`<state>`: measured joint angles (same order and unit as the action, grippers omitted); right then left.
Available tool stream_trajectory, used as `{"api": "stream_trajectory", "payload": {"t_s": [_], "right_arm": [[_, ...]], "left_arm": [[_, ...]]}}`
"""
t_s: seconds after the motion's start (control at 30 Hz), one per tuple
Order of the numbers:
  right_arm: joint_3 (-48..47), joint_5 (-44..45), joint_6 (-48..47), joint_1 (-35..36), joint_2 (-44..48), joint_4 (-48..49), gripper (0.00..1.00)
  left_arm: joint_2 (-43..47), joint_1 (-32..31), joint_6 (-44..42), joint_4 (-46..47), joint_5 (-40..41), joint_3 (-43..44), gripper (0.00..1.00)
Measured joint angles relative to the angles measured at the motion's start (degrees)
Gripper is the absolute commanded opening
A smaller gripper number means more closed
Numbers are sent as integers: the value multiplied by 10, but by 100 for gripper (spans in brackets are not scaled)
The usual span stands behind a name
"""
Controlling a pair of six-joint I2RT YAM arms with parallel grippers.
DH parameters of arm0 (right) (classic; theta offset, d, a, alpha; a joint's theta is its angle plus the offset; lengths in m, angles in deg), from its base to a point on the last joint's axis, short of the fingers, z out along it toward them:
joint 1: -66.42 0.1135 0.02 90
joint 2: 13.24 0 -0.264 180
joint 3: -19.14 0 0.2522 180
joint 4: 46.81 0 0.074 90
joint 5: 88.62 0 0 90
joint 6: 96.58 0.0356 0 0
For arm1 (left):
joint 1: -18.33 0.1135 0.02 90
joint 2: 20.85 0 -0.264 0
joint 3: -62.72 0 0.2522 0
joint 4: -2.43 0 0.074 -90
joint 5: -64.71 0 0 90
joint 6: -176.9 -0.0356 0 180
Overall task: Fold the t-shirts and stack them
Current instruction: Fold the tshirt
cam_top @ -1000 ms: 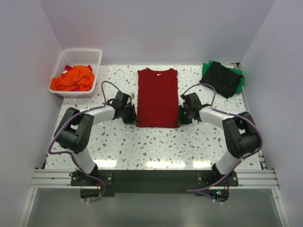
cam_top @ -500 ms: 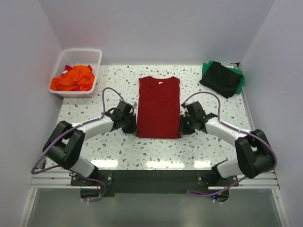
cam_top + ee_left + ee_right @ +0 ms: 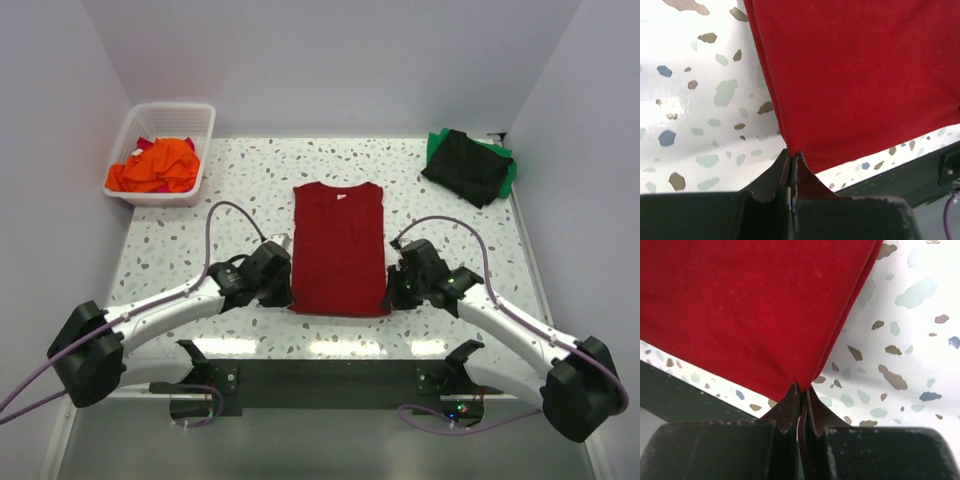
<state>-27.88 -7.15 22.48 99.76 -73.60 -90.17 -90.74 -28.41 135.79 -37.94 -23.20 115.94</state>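
One dark red t-shirt (image 3: pixel 338 248) has its near end raised off the table; left pincer (image 3: pixel 284 292) and right pincer (image 3: pixel 391 297) are each pinching one near corner. One black t-shirt (image 3: pixel 468 165) is covering one green t-shirt (image 3: pixel 434 146).

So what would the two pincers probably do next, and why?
Probably carry both corners toward the collar, halving the red shirt. The left pincer and right pincer each clamp a near corner, and the shirt is raised at its near end, with its sleeves folded in.
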Motion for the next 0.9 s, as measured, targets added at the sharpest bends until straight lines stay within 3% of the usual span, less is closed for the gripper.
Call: {"api": "stream_trajectory", "payload": {"t_s": [0.17,0.43,0.9], "right_arm": [[0,5,13,5,63,-41,0],[-16,16,34,14,87,-88,0],[-139,84,44,15,70,-125,0]], "left_arm": [[55,-27,38,-32,28,0,0],[64,-62,79,-76,59,6,0],[26,-73,98,-152,168,135,0]]}}
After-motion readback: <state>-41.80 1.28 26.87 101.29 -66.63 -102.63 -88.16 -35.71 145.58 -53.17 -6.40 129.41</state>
